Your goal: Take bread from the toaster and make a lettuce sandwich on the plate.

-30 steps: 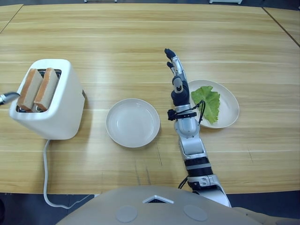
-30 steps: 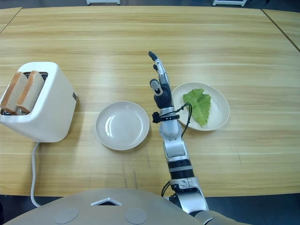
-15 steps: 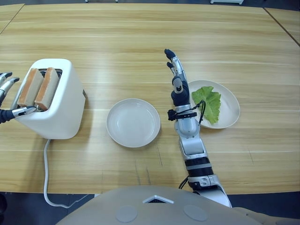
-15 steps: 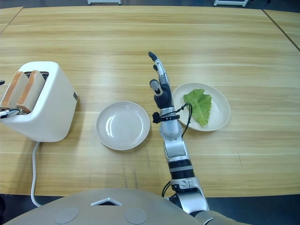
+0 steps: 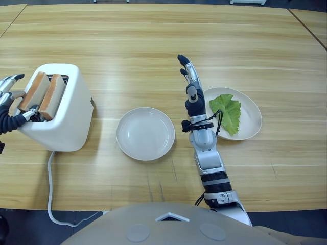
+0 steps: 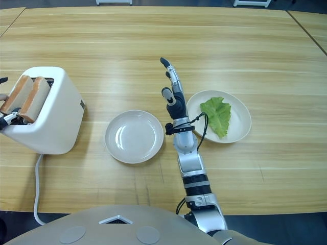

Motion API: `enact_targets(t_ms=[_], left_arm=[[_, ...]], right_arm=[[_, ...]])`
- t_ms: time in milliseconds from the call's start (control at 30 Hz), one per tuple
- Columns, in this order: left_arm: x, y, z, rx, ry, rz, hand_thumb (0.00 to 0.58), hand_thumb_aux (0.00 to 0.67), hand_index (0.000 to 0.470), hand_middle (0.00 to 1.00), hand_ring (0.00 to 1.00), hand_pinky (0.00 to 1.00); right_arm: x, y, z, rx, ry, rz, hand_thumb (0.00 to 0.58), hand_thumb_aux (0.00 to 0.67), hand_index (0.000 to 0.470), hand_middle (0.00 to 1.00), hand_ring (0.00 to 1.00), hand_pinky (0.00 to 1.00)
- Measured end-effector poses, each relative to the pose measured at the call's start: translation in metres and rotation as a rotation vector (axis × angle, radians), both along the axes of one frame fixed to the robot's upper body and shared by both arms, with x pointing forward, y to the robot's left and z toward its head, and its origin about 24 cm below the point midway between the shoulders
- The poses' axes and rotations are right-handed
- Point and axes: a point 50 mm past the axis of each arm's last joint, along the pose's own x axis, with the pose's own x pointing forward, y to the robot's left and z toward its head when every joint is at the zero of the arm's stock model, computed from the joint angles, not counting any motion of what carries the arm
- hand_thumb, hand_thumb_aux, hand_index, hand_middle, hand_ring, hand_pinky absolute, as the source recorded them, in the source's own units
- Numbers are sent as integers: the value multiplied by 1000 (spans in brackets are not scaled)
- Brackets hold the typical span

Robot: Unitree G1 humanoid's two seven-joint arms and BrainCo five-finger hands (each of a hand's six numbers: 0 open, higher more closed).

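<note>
Just right of left hand point(image 5: 7, 117), spread open: bread point(image 5: 36, 91) in toaster point(image 5: 64, 117). Right hand point(image 5: 191, 94) flat open; plate point(image 5: 119, 133) rim just left, lettuce point(image 5: 228, 113) right.

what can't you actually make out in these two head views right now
- Left robot hand: cut off by the left edge in both eye views, so whether it grips the bread slices is unclear.
- Lower bread: hidden inside the toaster.
- Cord: its far end is hidden at the bottom of the left eye view.
- Lettuce plate: its left rim is behind the right robot hand.
</note>
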Motion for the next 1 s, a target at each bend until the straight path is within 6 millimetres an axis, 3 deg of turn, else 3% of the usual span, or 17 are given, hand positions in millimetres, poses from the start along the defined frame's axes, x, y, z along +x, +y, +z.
enact_targets(t_ms=[133,200,333,533,633,767,833,1000], left_arm=[[0,-3,9,-87,-77,6,580,670,470,0,0,0],[1,-3,22,-117,-154,12,580,670,470,39,39,39],[-2,-7,53,-189,-356,4,580,670,470,0,0,0],[-8,-33,78,-335,-520,-142,580,670,470,0,0,0],[-7,-50,83,-465,-516,-248,580,670,470,0,0,0],[4,-93,73,-711,-355,-450,580,670,470,0,0,0],[13,-123,56,-816,-185,-551,580,670,470,0,0,0],[27,-170,11,-835,151,-633,580,670,470,0,0,0]], right_arm=[[0,0,-2,-5,4,0,0,0,0,0,0,0],[0,0,-2,-7,6,-1,0,0,0,0,0,0],[0,-1,-2,-4,0,-10,0,0,0,0,0,0],[1,-4,-2,7,-11,-32,0,0,0,0,0,0],[1,-6,-1,12,-17,-47,0,0,0,0,0,0],[4,-16,4,17,-46,-94,0,0,0,0,0,0],[6,-23,8,16,-63,-121,0,0,0,0,0,0],[9,-31,13,18,-91,-159,0,0,0,0,0,0]])
